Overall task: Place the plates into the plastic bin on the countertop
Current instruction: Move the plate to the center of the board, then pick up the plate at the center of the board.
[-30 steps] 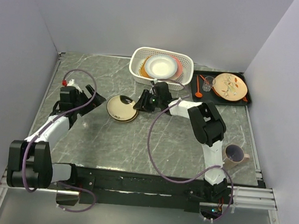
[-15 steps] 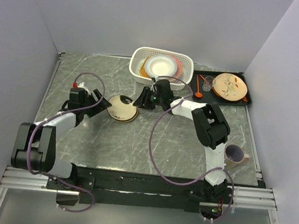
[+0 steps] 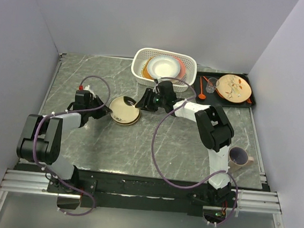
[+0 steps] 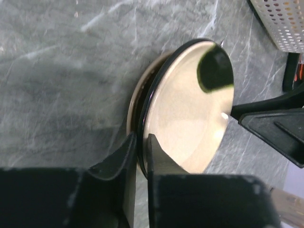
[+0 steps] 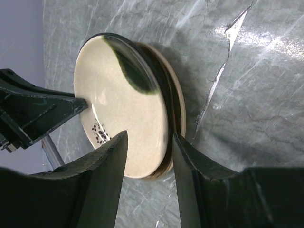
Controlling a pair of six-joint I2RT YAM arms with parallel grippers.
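- The countertop [image 3: 117, 143] carries the plastic bin [image 3: 137, 69] at its far middle, with plates [image 3: 163, 67] piled inside.
- A stack [image 3: 124, 111] of two more lies just near-left of the bin; its top plate [image 4: 190, 109] is cream with a dark rim.
- The left gripper [image 4: 141, 137] is clenched on the top plate's left rim.
- The right gripper [image 5: 149, 137] straddles the stack's right rim, fingers spread and released.

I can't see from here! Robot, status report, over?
Copy: left gripper jaws pinching top plate rim; right gripper jaws open, straddling opposite edge. Plate not yet in plastic bin. Nothing blocking.
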